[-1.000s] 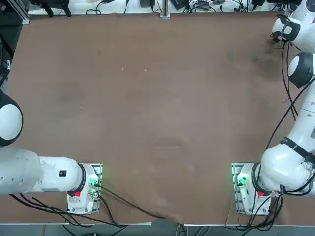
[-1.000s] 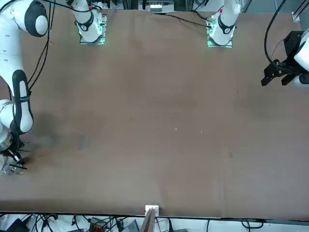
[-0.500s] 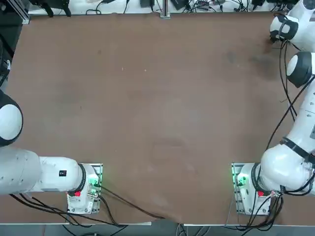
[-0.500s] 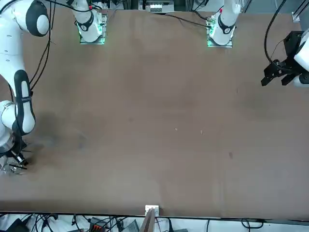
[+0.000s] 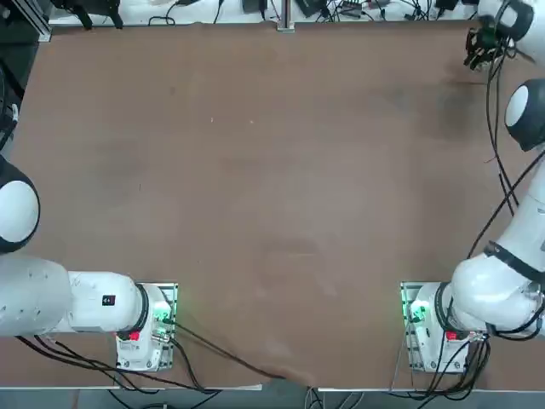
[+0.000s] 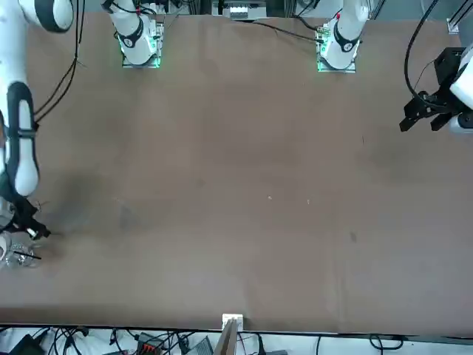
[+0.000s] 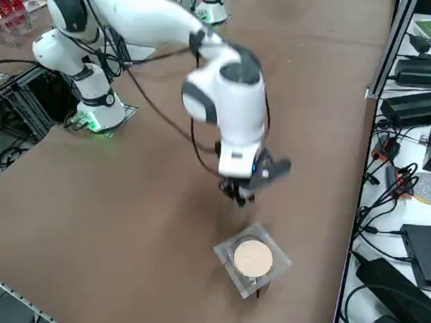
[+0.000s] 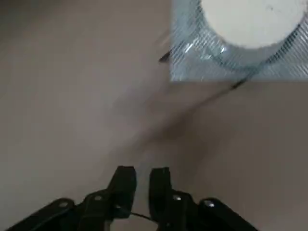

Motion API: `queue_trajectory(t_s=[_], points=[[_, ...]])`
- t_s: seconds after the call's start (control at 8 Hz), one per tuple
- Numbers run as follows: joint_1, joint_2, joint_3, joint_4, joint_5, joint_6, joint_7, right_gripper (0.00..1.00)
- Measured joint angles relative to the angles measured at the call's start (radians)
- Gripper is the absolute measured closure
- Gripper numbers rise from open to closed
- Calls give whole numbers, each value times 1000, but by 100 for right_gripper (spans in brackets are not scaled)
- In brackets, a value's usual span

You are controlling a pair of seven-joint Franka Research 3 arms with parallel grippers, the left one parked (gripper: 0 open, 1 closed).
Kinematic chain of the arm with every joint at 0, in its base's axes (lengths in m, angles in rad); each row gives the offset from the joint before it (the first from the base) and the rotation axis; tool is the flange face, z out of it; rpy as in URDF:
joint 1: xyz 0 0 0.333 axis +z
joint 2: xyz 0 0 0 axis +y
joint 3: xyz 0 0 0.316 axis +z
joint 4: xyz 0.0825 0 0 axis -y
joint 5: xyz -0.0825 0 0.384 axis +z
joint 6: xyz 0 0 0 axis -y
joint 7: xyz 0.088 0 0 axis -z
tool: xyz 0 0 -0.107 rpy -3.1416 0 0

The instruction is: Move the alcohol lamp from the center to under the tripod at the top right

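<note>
The tripod (image 7: 253, 258) stands near the table's far right corner, a white round disc on a square of wire mesh over thin dark legs. It also shows as the tripod (image 8: 250, 29) in the wrist view and the tripod (image 6: 16, 255) at the front view's left edge. My right gripper (image 7: 239, 193) hangs just beside it, apart from it and above the bare tabletop. The gripper (image 8: 143, 180) is slightly open, with nothing between its fingers (image 8: 122, 179). The alcohol lamp shows in no view; the mesh hides whatever is under the stand.
The brown table (image 5: 272, 170) carries nothing else. Its right edge runs close behind the tripod, with cables and black boxes (image 7: 409, 104) beyond it. The parked left arm's gripper (image 6: 425, 111) hangs over the opposite side.
My right gripper has drawn up and back from the tripod, and the arm's upper links have swung toward the table's far edge. The tripod has not moved.
</note>
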Motion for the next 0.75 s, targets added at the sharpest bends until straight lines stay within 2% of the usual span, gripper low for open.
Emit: queue_trajectory(t_s=[0.12,0.5,0.75], points=[[28,-74,2,-3,0,-111,-25,57],[103,-268,8,-12,1,-292,-113,1],[127,-380,8,-17,3,-389,-261,0]])
